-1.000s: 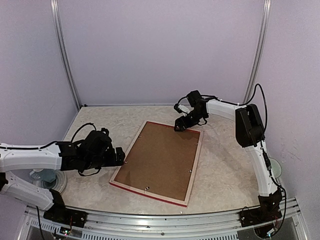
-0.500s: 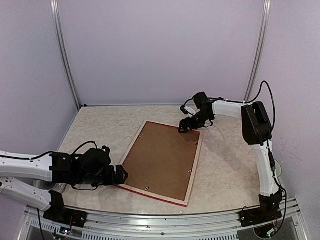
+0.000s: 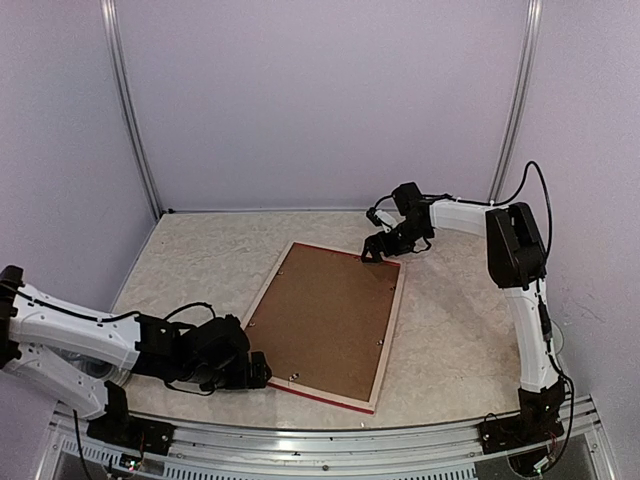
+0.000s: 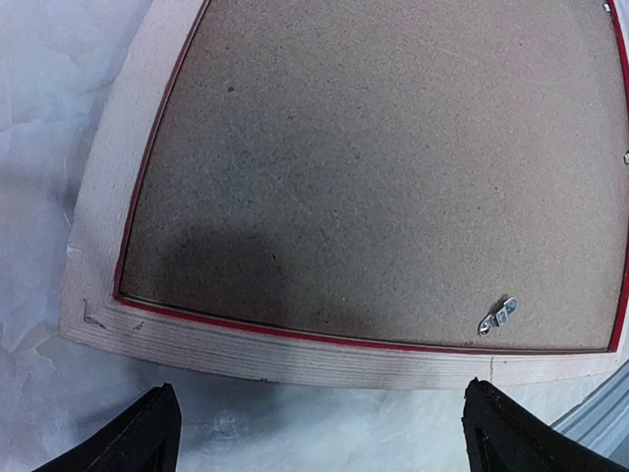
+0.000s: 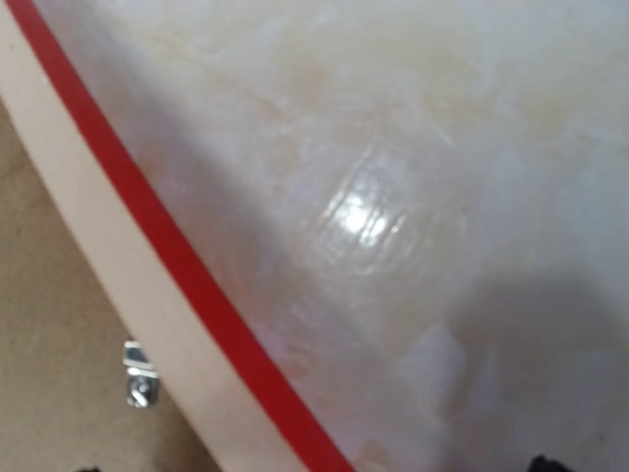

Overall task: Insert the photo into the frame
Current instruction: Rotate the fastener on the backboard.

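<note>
Two jaw pairs wide, empty: left gripper (image 3: 262, 372) shifted to frame (image 3: 393, 325) near corner, right gripper (image 3: 372, 253) eased toward far corner; backing board (image 3: 320, 315) seated, photo unseen, likely enclosed

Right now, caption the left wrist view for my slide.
Left arm's open black fingers face a pale wood, red-edged rectangular frame lying face down, brown backing board and small metal clip showing.

A pale marbled tabletop (image 3: 200, 250) carries a brown board (image 3: 325, 315), lying flat near its middle (speckled like fibreboard up close). Small metal clips (image 4: 498, 317) sit at the board's edges. Lilac walls (image 3: 320, 100) stand behind, and a metal rail (image 3: 330, 440) runs along the near edge.
</note>
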You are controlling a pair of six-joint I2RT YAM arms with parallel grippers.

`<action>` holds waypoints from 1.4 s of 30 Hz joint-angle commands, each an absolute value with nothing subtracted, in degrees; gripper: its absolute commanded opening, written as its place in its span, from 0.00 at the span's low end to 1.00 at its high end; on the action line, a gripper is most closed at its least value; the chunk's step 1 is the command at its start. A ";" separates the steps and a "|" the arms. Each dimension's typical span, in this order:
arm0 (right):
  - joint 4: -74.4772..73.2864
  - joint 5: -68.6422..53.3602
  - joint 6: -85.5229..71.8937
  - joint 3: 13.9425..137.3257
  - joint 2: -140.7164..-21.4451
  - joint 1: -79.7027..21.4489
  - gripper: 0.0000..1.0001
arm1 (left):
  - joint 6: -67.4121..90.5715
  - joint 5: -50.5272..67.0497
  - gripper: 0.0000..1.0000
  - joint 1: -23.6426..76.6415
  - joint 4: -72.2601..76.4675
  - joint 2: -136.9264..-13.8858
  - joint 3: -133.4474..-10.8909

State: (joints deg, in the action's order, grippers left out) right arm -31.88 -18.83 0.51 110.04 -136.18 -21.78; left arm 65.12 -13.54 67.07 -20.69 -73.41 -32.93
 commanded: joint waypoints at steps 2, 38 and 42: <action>-32.20 -21.24 0.25 108.48 -133.41 -21.10 0.94 | 62.93 -15.12 0.99 65.76 -17.09 -76.73 -34.62; -21.61 -23.76 -10.25 78.32 -113.01 -19.78 0.94 | 43.90 -11.13 0.99 39.11 -2.34 -95.57 -44.43; -20.00 -23.57 -11.68 74.83 -110.24 -19.77 0.94 | 42.41 -10.49 0.99 37.42 -2.08 -100.33 -49.54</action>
State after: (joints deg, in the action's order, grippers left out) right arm -23.42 -20.93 -9.17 77.41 -114.48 -19.29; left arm 44.69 -15.22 38.48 -6.26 -95.48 -45.30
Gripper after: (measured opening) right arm 0.943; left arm 0.989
